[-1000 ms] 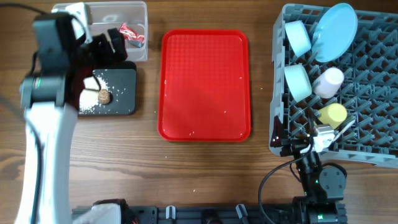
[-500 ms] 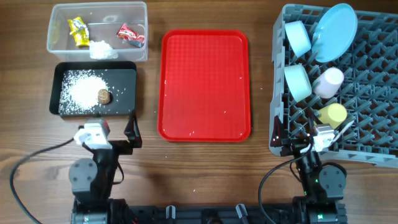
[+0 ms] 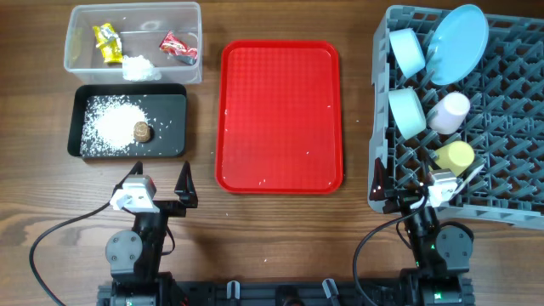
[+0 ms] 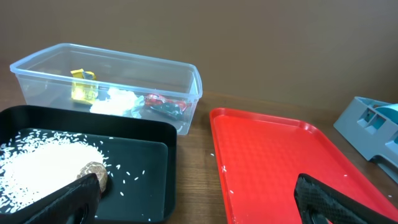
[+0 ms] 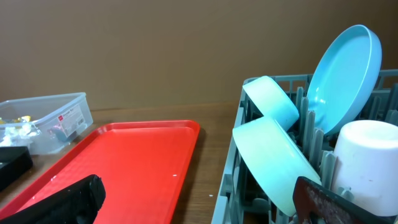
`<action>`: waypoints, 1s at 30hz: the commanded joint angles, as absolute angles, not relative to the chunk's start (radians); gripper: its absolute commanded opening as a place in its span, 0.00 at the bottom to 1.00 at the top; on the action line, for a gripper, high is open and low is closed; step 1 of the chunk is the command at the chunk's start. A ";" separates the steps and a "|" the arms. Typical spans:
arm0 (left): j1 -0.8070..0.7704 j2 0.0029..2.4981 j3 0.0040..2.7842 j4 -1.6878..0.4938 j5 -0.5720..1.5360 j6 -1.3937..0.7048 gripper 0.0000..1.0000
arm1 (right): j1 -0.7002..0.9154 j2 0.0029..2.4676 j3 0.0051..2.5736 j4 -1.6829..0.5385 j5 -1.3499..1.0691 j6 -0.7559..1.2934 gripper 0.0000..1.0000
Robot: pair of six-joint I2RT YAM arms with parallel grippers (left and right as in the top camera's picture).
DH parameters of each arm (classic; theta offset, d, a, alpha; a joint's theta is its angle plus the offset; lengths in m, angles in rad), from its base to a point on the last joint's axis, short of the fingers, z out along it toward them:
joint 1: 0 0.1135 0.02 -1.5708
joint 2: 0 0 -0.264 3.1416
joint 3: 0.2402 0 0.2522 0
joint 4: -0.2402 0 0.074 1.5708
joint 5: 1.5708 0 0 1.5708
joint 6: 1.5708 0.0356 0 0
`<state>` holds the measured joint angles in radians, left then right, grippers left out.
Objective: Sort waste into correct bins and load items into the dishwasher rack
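Left hand point(image 4: 196, 196) and right hand point(image 5: 199, 198) sit spread, empty: ahead, rice point(image 4: 43, 165) is binned, plate point(image 5: 342, 68) racked, work seemingly done.

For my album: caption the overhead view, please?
Wrappers in the clear tub, rice in the black tray, dishes loaded in the grey rack.

No legible text found. Clear tub point(image 5: 76, 122), far left: small red sticker point(image 5: 63, 116) on its side, print too small to read. Red wrapper point(image 3: 177, 44) and yellow wrapper point(image 3: 105, 41) inside: markings blurred, unreadable.
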<state>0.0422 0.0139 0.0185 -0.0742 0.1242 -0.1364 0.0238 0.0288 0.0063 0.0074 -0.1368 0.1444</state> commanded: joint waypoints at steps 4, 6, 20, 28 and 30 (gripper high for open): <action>0.043 0.003 0.006 0.028 0.120 -0.145 1.00 | 0.028 0.027 0.005 0.010 -0.127 0.131 1.00; 0.043 0.003 0.006 -0.036 0.122 -0.146 1.00 | 0.028 0.027 0.005 0.010 -0.127 0.131 1.00; 0.041 0.006 0.006 -0.064 0.136 -0.184 1.00 | 0.028 0.027 0.005 0.010 -0.127 0.131 1.00; 0.041 0.006 0.006 -0.064 0.136 -0.184 1.00 | 0.028 0.027 0.005 0.010 -0.127 0.131 1.00; 0.041 0.006 0.006 -0.064 0.136 -0.184 1.00 | 0.028 0.027 0.005 0.010 -0.127 0.131 1.00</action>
<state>0.0422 0.0135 0.0109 -0.0605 0.1276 -0.1703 0.0238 0.0288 0.0063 0.0074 -0.1368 0.1410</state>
